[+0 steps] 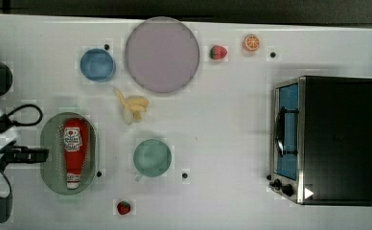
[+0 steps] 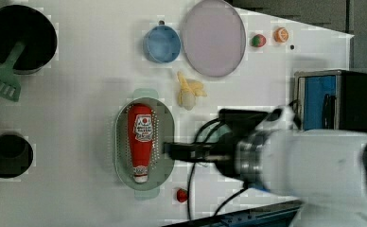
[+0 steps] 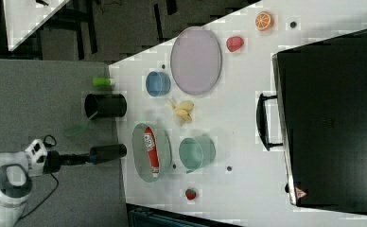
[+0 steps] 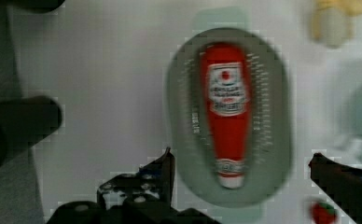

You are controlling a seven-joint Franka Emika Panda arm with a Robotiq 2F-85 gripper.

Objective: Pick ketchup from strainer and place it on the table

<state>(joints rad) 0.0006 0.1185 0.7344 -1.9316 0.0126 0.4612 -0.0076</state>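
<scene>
1. Ketchup (image 1: 75, 152): a slim red bottle lying flat and lengthwise in the strainer (image 1: 48, 158), white cap end toward the top view's bottom. A white label patch sits on the wide end with a red mark above lines of print (the wording is too blurred to read); a second small white band lies near the cap.
2. Strainer: a pale green oval perforated basket on the worktop (image 1: 232, 134), near the top view's left edge, with a small tab handle at each end in the left view.
3. Gripper (image 4: 240, 172): the fingers (image 4: 163, 170) stand wide apart and hold nothing. In the wrist view they flank the cap end of the bottle, above the strainer and clear of it.
4. Neighbours of the strainer: a teal cup (image 1: 151, 158) just beside it to the top view's right; a peeled banana (image 1: 133, 108) near its upper right; a small strawberry (image 1: 123, 207) below the cup. A dark hole in the worktop sits at the strainer's lower right rim.
5. Far side: a blue cup (image 1: 98, 64), a large lilac plate (image 1: 162, 54), a second strawberry (image 1: 217, 52) and an orange slice (image 1: 251, 42) line the top view's upper edge.
6. Toaster oven (image 1: 328, 139): black and silver with a blue door, near the top view's right edge; a red-and-white warning triangle shows on its top in the right view (no text legible).
7. Open room: a broad bare stretch of worktop lies between the teal cup and the oven.
</scene>
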